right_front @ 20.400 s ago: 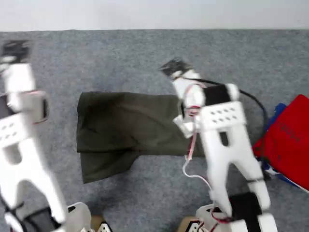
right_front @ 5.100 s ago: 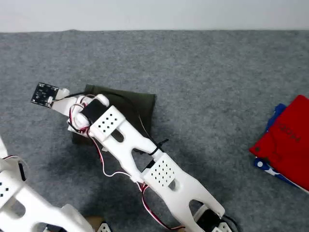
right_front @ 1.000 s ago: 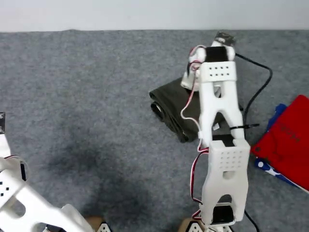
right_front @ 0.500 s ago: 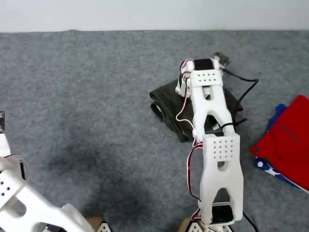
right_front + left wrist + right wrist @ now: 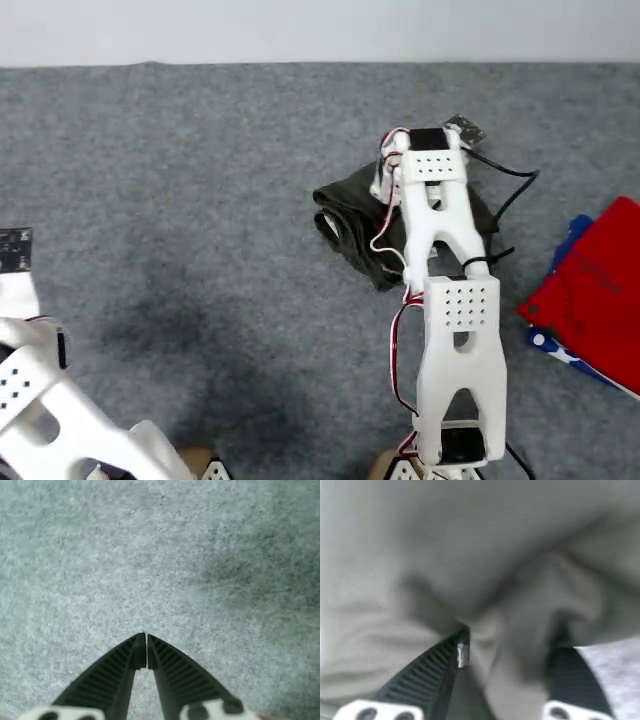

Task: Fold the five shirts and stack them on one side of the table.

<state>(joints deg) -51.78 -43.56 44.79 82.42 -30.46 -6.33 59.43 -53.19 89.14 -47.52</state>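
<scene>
Near the red shirt point(image 5: 600, 280), toward the table's middle and not touching it, a dark olive shirt point(image 5: 345, 225) is lying folded into a thick bundle on the grey felt table point(image 5: 200, 150). The right gripper point(image 5: 512, 642) is pressing down on the bundle, its jaws standing spread with a bunched fold of cloth bulging between them. A blue patterned shirt point(image 5: 548, 343) is peeking out from under the red shirt. Well apart from the red shirt, across the table, the left gripper point(image 5: 146, 639) is hovering over bare felt, jaws pressed together.
</scene>
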